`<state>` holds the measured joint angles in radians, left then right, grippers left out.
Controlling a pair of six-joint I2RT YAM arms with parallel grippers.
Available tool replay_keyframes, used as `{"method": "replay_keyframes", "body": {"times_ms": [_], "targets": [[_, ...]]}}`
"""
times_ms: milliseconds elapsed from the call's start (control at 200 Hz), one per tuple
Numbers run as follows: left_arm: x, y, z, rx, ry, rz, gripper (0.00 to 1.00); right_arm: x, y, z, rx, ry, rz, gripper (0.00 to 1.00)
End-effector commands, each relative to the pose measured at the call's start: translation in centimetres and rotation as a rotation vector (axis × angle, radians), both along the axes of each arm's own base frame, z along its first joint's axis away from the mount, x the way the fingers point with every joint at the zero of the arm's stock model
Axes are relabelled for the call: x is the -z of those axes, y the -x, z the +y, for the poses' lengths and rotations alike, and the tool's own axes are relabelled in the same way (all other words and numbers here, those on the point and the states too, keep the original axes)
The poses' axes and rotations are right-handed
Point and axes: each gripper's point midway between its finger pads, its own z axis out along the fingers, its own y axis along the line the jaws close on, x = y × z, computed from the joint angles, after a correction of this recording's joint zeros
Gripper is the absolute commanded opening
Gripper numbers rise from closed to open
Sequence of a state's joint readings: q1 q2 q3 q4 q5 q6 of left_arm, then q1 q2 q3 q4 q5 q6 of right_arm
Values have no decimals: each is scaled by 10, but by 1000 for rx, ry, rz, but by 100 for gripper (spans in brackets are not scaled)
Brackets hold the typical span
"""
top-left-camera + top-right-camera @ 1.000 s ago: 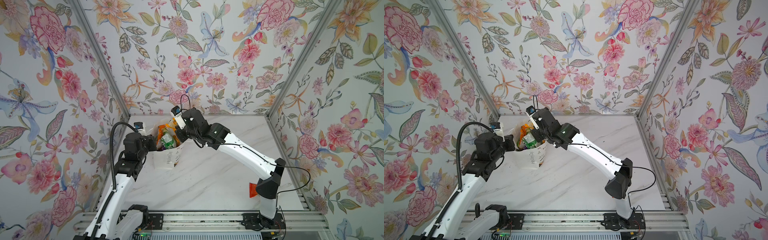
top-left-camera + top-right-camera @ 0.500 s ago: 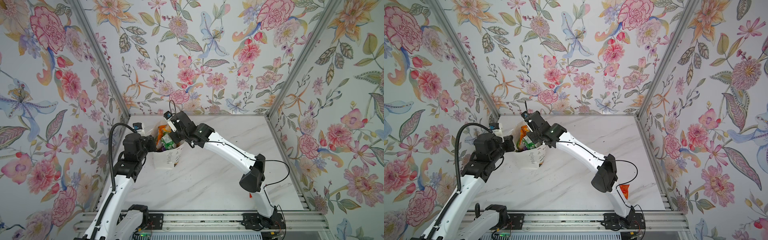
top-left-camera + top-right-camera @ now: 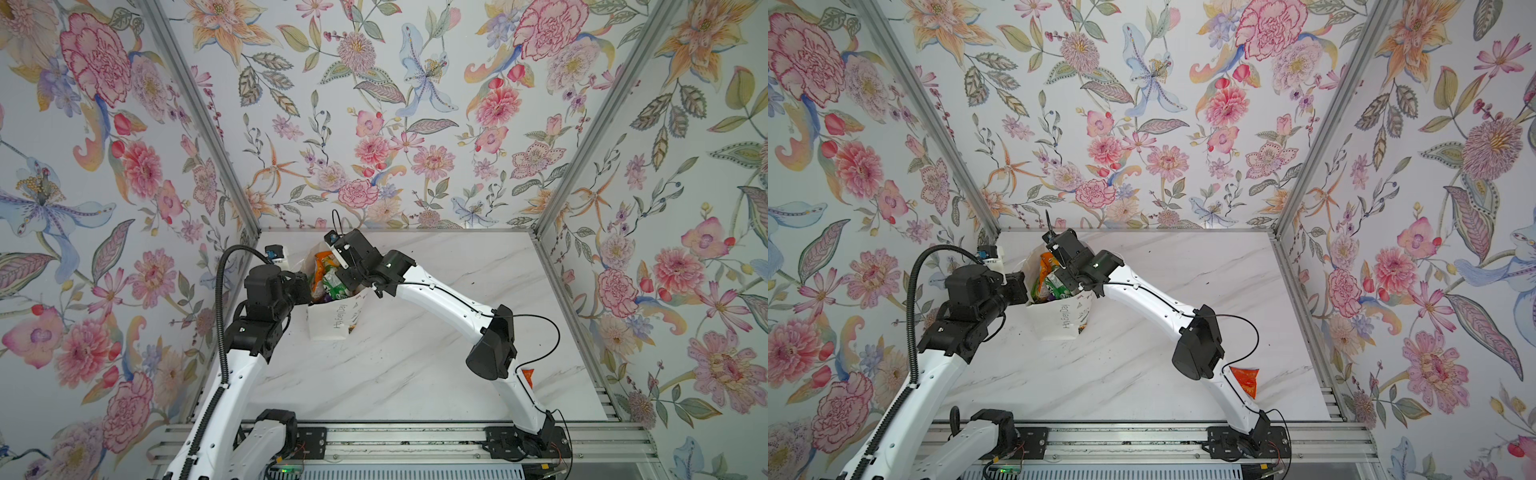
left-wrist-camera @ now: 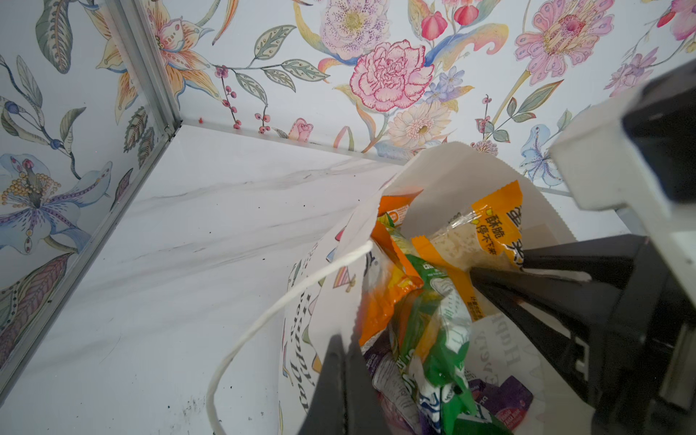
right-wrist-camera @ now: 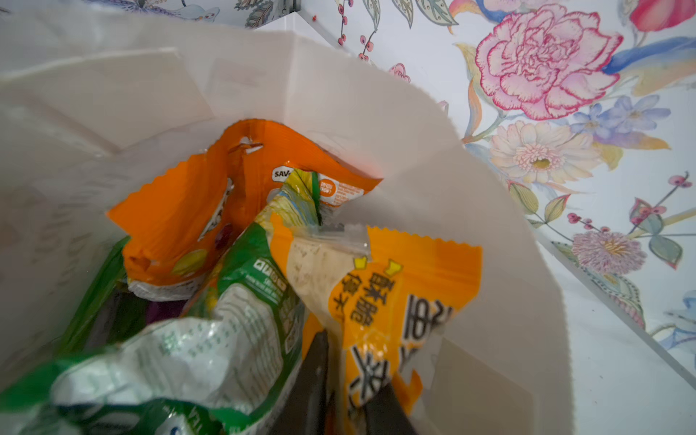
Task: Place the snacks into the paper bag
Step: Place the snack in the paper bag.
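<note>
Paper bag [image 3: 332, 322] upright near the far left corner of the tabletop [image 3: 415, 365], mouth open, snacks [image 3: 328, 278] heaped to the rim.

Your left gripper [image 4: 341, 342] is pressed together on the left rim, probably to keep the mouth spread and the bag from tipping; the cord handle [image 4: 286, 297] hangs loose outside. Your right gripper [image 5: 348, 365] reaches into the mouth with the orange-yellow sachet [image 5: 395, 293] between its jaws, which stand slightly apart. You cannot tell whether they pinch it or have let go. One orange packet [image 3: 1245, 380] lies near the front right corner, partly behind the right arm, so the job looks unfinished. Lower layers in the bag are hidden. In both top views the jaws are buried.
</note>
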<state>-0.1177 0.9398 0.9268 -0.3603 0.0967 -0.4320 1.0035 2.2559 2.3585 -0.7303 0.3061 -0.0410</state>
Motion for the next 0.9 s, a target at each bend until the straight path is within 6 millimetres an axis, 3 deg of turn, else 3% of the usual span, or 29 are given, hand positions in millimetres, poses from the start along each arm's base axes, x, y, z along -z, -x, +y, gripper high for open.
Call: {"method": "replay_keyframes", "body": {"times_ms": [0,380,636,896], "targets": [[-19,1,6,-12,-33,-12,0,-2,5,5,-11,29,-35,28],[-45,4,13,-34,-82,38,0,5,9,7,-11,83,-66,45],[-46,-4,7,-8,-55,-36,0,-19,21,2,-9,70,-103,67],[-36,-10,5,1,-59,-68,0,-47,30,-17,17,35,-117,77]]}}
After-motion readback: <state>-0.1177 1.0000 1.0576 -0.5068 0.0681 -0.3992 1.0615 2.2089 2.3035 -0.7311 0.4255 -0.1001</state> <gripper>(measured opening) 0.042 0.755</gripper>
